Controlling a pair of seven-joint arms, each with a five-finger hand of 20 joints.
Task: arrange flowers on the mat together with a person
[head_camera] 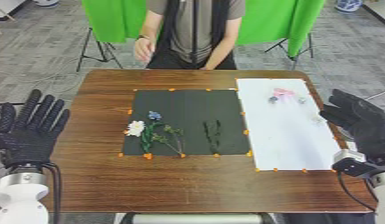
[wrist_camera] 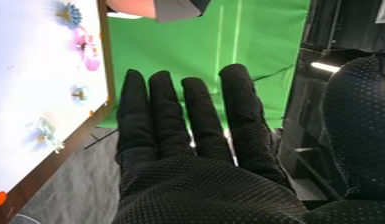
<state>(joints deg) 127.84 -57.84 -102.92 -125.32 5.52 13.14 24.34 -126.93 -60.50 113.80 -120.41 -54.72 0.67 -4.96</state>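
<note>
Clearly, your right hand is nearer the pink flower.

It's wide and empty, just outside the right edge of the white sheet; the flower lies leftward and farther forward on that sheet, so you'd likely reach inward and ahead. Your left hand, also spread and empty, is across the dark mat, well apart from it.

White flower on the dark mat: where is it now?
In the head view, the white flower lies on the left part of the dark mat, below-left of the blue flower.
</note>
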